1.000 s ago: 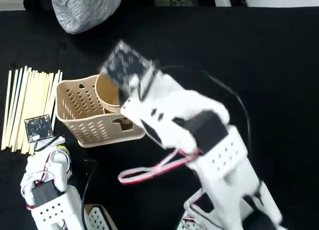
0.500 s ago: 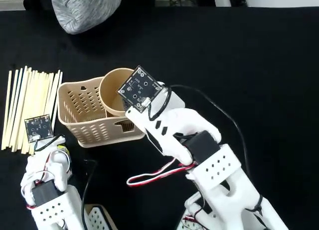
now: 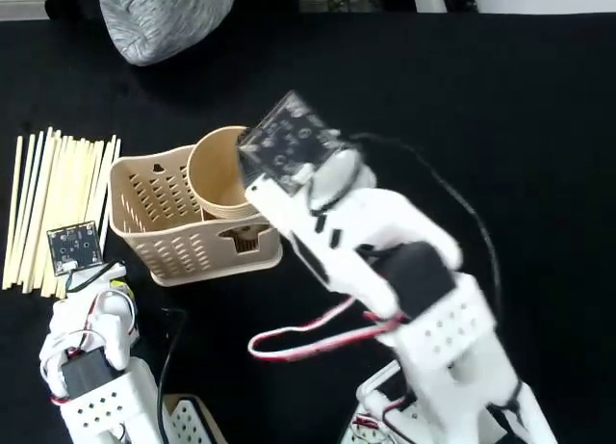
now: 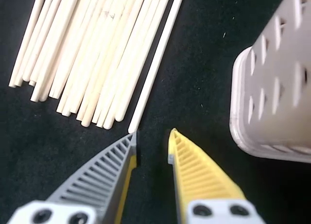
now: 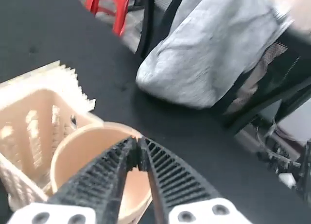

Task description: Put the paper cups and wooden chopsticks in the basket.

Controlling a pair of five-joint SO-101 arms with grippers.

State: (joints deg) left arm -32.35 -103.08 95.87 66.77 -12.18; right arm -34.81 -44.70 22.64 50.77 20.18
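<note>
The right claw [image 5: 138,144] is shut and empty over a tan paper cup [image 5: 85,156], its 2 black fingers together. In the high view the wrist's circuit board covers those fingers, but there the cup stands in the right end of the beige perforated plastic basket [image 3: 164,237]. The left claw [image 4: 153,136] hangs released, its grey and yellow fingers apart, low over the black tabletop [image 3: 462,97]. A grey fabric bundle [image 3: 164,15] lies at the tabletop's far edge, and a red stool [image 5: 108,4] stands in the room behind. The pale wooden chopsticks [image 4: 97,54] lie side by side on the tabletop. The nearest stick ends right at the grey fingertip, and the basket is near the yellow finger's side.
</note>
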